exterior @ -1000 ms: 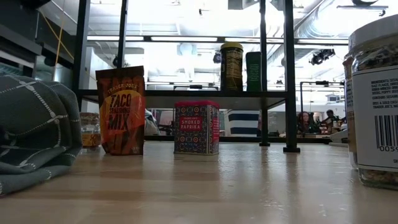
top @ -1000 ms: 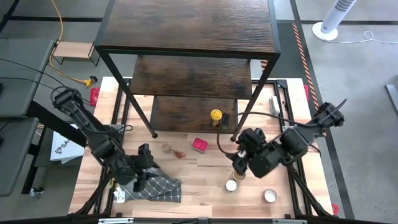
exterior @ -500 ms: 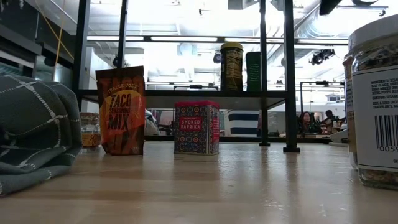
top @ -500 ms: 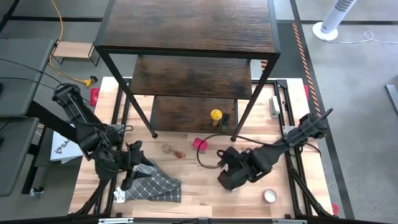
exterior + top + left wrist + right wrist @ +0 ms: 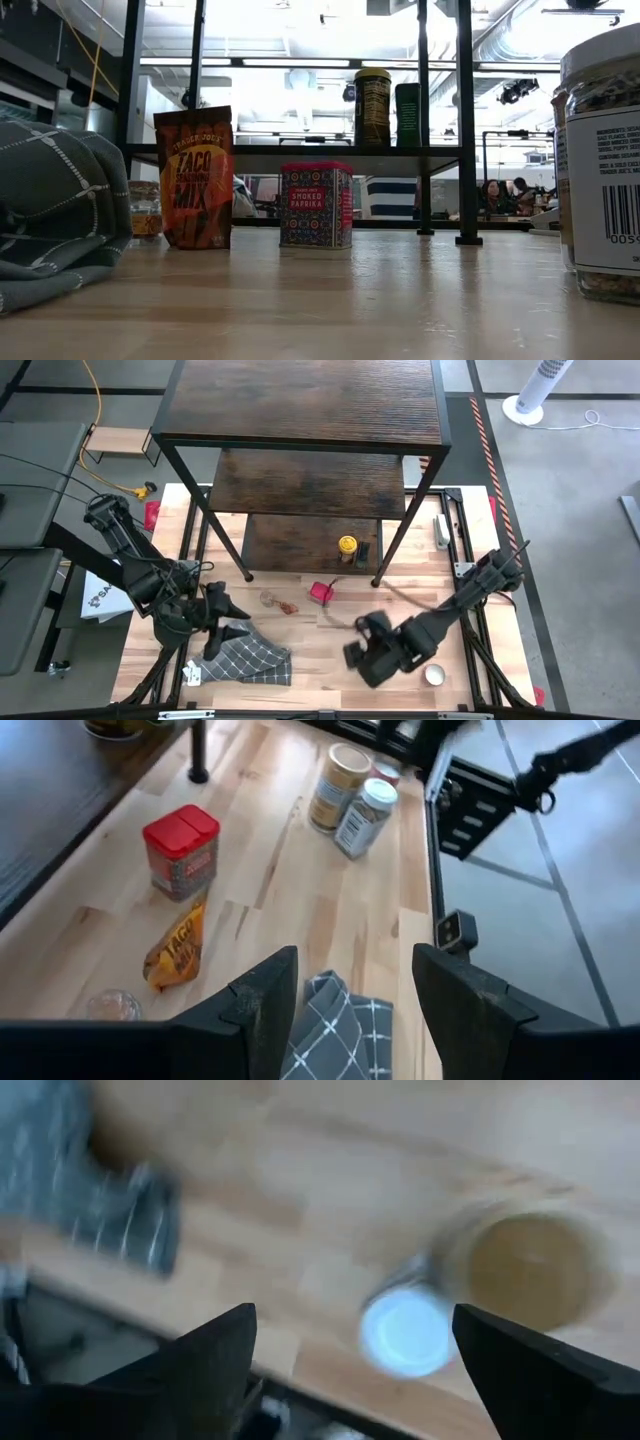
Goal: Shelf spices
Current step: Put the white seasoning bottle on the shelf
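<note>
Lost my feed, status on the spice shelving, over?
Both grippers open, empty: left gripper above checked cloth, right gripper over two jars. Paprika tin, taco packet unshelved. Shelf approach unobstructed.

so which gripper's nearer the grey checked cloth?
Left. The left gripper hangs over the cloth's edge; the right gripper is off to its side, over two jars.

shelf (image 5: 300, 405): dark matt wood | table (image 5: 320, 645): pale smooth wood | cloth (image 5: 250, 658): woven
</note>
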